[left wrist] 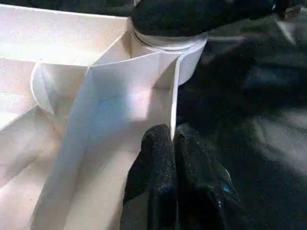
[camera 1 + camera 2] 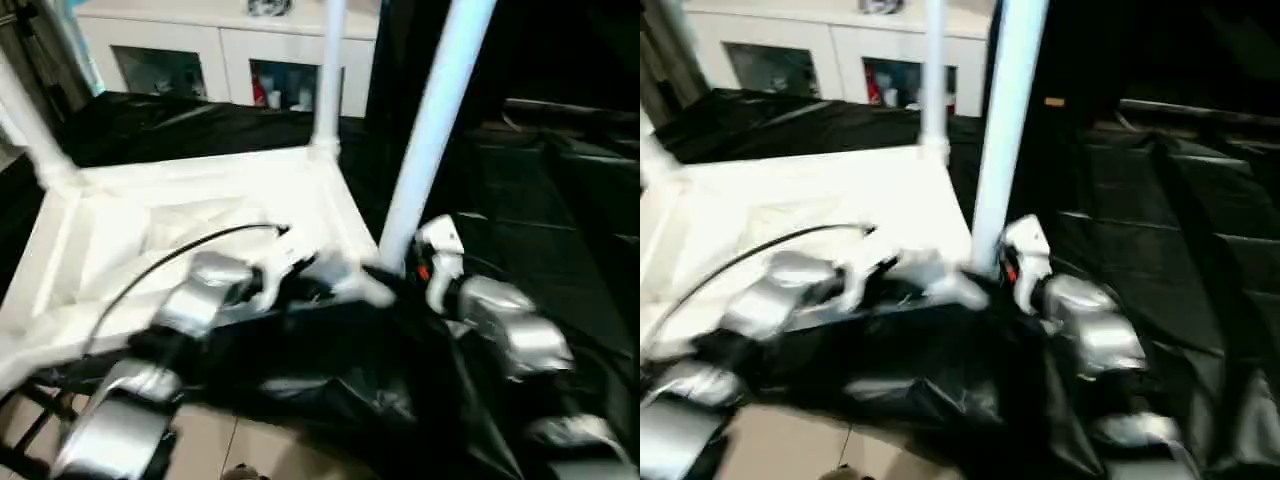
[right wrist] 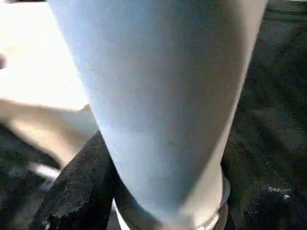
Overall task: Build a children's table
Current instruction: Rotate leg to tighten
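Note:
The children's table lies upside down on black cloth, its white ribbed top [image 2: 200, 215] facing up. Three white legs stand in corner sockets: one at the near right corner [image 2: 430, 130], one at the far corner [image 2: 330, 70], one at the left [image 2: 25, 120]. My left gripper [image 1: 173, 139] is shut on the top's thin rim wall, just short of the near right socket [image 1: 168, 43]. At the base of the near right leg [image 3: 163, 96], my right gripper [image 2: 400, 262] is closed around it, one black finger [image 3: 76, 191] pressed against the tube.
A white cabinet with glass doors [image 2: 230, 50] stands behind the table. Black cloth [image 2: 520, 200] covers the surface to the right and in front. Tiled floor [image 2: 230, 440] shows at the near edge. A black cable [image 2: 170, 255] arcs over my left forearm.

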{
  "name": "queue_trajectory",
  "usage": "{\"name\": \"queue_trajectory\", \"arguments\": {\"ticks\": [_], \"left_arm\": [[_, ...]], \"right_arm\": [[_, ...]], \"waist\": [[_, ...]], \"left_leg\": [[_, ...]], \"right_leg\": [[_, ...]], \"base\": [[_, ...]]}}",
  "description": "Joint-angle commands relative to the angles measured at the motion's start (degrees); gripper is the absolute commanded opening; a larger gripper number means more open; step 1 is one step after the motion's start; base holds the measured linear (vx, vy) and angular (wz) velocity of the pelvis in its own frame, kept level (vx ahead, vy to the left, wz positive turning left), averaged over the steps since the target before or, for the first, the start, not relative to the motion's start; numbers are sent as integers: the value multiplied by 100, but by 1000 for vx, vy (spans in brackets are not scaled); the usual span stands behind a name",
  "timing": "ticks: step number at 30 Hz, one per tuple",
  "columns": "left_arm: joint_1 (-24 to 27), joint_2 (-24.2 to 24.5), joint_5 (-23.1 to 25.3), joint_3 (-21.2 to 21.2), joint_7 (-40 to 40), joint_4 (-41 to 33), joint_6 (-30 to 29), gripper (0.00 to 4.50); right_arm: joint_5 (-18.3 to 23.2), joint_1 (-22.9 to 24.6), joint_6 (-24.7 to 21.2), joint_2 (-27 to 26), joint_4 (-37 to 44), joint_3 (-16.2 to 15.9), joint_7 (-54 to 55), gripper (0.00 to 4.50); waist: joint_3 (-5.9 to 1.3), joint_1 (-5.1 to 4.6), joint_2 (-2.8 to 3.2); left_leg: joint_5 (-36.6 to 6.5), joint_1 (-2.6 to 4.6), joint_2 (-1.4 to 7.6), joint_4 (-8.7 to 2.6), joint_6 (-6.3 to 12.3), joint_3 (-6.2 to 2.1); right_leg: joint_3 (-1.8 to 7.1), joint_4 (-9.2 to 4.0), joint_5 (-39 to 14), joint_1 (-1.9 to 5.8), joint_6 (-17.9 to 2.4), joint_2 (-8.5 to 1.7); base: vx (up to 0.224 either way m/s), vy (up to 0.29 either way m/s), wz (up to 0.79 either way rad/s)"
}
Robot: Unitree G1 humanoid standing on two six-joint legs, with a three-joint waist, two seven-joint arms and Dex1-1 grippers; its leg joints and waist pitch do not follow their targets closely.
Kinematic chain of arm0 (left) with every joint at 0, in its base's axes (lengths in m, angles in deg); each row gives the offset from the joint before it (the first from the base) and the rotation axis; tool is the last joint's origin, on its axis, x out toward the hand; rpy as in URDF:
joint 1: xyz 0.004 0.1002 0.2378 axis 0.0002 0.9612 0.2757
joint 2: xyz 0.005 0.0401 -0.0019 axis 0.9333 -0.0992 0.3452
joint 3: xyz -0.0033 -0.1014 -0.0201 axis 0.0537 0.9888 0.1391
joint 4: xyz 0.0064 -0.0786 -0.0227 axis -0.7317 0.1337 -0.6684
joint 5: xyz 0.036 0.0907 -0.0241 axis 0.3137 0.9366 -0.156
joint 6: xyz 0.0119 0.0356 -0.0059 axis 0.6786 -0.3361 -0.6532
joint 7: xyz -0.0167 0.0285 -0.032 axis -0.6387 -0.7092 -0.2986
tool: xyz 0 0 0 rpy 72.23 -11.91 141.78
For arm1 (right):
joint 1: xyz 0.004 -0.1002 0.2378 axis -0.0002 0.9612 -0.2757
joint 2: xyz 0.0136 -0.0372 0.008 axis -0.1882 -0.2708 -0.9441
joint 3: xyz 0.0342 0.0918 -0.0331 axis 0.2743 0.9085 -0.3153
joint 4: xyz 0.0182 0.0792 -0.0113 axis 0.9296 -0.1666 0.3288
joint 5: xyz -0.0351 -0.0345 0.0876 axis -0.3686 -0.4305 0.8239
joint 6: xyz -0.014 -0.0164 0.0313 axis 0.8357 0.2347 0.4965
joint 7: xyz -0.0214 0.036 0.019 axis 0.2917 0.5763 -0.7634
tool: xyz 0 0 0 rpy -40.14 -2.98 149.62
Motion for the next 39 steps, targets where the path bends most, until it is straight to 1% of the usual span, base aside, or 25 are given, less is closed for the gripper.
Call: {"name": "queue_trajectory", "arguments": {"ticks": [1,3,4,5,6,7,8,9,10,13,14,15,18,19,20,22,23,24,25,26,29,33,35,36,39], "left_arm": [[-450,-453,-83,177,-737,-14,23,0],[-516,-555,-50,154,-866,68,94,0],[-526,-570,-44,142,-864,77,127,0],[-508,-556,-30,101,-730,50,247,0],[-496,-546,-32,94,-684,35,266,0],[-478,-532,-34,85,-616,12,295,0],[-466,-520,-34,79,-560,9,321,0],[-414,-462,-45,37,-370,-40,417,0],[-344,-371,-62,-8,-195,-114,426,0],[-225,-197,-107,-80,136,-220,535,0],[-152,-95,-132,-115,339,-299,539,0],[-118,-49,-143,-128,437,-335,587,0],[-10,86,-223,-173,808,-477,633,0],[92,212,-275,-214,1131,-592,756,0],[129,261,-296,-221,1248,-626,779,0],[212,413,-326,-260,1530,-697,876,0],[237,465,-331,-275,1618,-716,915,0],[269,538,-347,-275,1736,-741,926,0],[270,540,-348,-274,1740,-741,926,0],[314,641,-383,-265,1906,-780,927,0],[384,789,-407,-266,2119,-866,935,0],[452,951,-445,-271,2338,-954,930,0],[467,990,-447,-267,2373,-963,949,0],[469,999,-444,-264,2381,-960,955,0],[474,1021,-439,-269,2388,-954,958,0]], "right_arm": [[-24,-55,-265,-684,-454,-480,204,265],[-177,-237,-111,-859,-679,-567,372,265],[-236,-309,-40,-889,-748,-627,357,265],[-195,-387,51,-927,-779,-635,216,265],[-166,-394,48,-933,-769,-619,175,300],[-123,-405,45,-943,-755,-596,114,321],[-91,-419,40,-958,-745,-562,68,321],[-39,-412,12,-916,-674,-563,-136,337],[4,-377,-7,-814,-565,-613,-383,344],[8,-310,42,-556,-425,-723,-845,359],[-34,-266,114,-366,-352,-797,-1095,387],[-32,-244,121,-284,-314,-819,-1203,387],[75,-155,113,-36,-140,-856,-1637,387],[205,-68,40,239,62,-887,-2072,387],[260,-25,-21,362,162,-891,-2287,387],[344,80,-97,661,386,-937,-2745,387],[364,114,-117,753,454,-956,-2886,387],[340,171,-88,908,538,-989,-3112,387],[338,173,-85,913,540,-990,-3119,387],[255,236,-44,1119,571,-1053,-3384,387],[186,285,15,1318,571,-1096,-3631,387],[247,280,-24,1430,596,-1131,-3703,361],[254,278,-19,1442,628,-1148,-3722,329],[279,268,-42,1425,635,-1136,-3732,329],[341,262,-84,1381,665,-1144,-3775,303]], "waist": [[-379,-19,13],[-379,-46,-2],[-392,-50,15],[-398,-52,9],[-398,-57,12],[-398,-58,16],[-406,-60,14],[-404,-54,-4],[-408,-63,-1],[-412,-98,-8],[-419,-102,-7],[-417,-107,-2],[-425,-118,4],[-423,-107,0],[-417,-81,14],[-420,-67,15],[-414,-18,26],[-414,0,41],[-411,37,25],[-394,74,25],[-397,91,24],[-403,93,21],[-406,89,19],[-413,95,24],[-415,99,15]], "left_leg": [[-1125,24,224,-431,116,-95],[-1154,29,216,-432,99,-93],[-1125,18,215,-426,106,-94],[-1053,1,217,-421,176,-89],[-1028,-3,225,-424,193,-92],[-1013,-3,227,-425,215,-89],[-966,-2,231,-421,235,-87],[-945,-5,232,-423,274,-85],[-928,-28,229,-421,298,-88],[-897,-20,240,-416,347,-87],[-828,-26,237,-406,391,-82],[-774,-38,251,-405,429,-83],[-745,-32,258,-395,495,-78],[-704,-39,256,-389,529,-73],[-688,-35,273,-385,599,-60],[-691,-33,277,-382,606,-60],[-741,-24,293,-382,621,-54],[-779,-17,296,-384,598,-52],[-867,5,295,-386,536,-44],[-977,29,286,-391,448,-34],[-1015,15,293,-407,384,-51],[-961,1,295,-409,345,-63],[-884,-5,289,-404,356,-59],[-879,-2,289,-401,360,-59],[-834,-7,287,-398,375,-57]], "right_leg": [[346,-547,-2386,286,-648,-453],[341,-541,-2296,280,-689,-437],[345,-523,-2167,296,-735,-449],[355,-500,-1960,312,-796,-448],[357,-486,-1882,315,-819,-444],[357,-481,-1818,314,-843,-440],[363,-456,-1668,320,-893,-436],[362,-446,-1600,324,-943,-438],[363,-431,-1541,345,-967,-443],[368,-414,-1412,341,-1033,-444],[371,-398,-1272,353,-1088,-442],[376,-374,-1117,358,-1146,-443],[377,-354,-970,366,-1236,-443],[378,-345,-907,370,-1275,-447],[375,-341,-809,366,-1306,-418],[370,-335,-817,367,-1308,-418],[372,-337,-891,347,-1313,-425],[372,-346,-959,341,-1298,-429],[374,-369,-1125,326,-1265,-436],[377,-402,-1376,311,-1201,-432],[371,-413,-1567,316,-1110,-443],[371,-399,-1541,320,-1083,-443],[372,-385,-1413,317,-1108,-429],[370,-380,-1384,321,-1121,-434],[371,-373,-1335,322,-1134,-435]], "base": [[0,0,0],[0,0,0],[0,0,0],[0,0,0],[0,0,0],[0,0,0],[0,0,0],[0,0,0],[0,0,0],[0,0,0],[0,0,0],[0,0,0],[0,0,0],[0,0,0],[0,0,0],[0,0,0],[0,0,0],[0,0,0],[0,0,0],[0,0,0],[0,0,0],[0,0,0],[0,0,0],[0,0,0],[0,0,0]]}}
